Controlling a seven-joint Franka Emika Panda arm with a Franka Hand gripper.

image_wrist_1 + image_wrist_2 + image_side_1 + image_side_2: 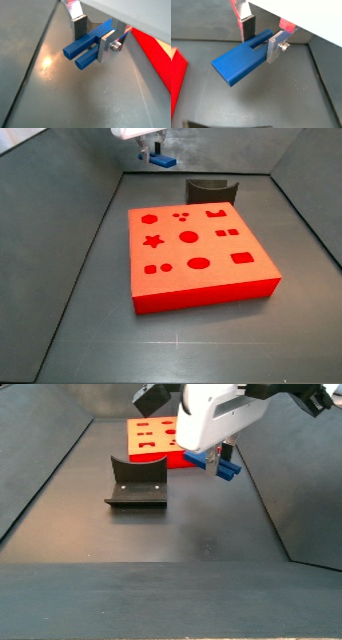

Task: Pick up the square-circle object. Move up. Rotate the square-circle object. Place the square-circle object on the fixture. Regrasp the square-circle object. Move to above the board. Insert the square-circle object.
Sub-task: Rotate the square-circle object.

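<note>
The claw (262,36) is clamped on the one blue peg (240,62), its silver fingers (106,46) pressing the peg's sides in both wrist views. In a side view the peg (223,467) hangs clear above the dark grey floor (201,524), apart from it. The floor is smooth, faintly glossy, walled by sloping grey panels. One fixture (136,481) stands on it nearby, and one red board (197,252) with darker cutouts lies just behind the fixture.

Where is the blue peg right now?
The peg is clamped in the hand, raised off the floor; in a side view it hangs beside the fixture, beyond the board's far edge.
</note>
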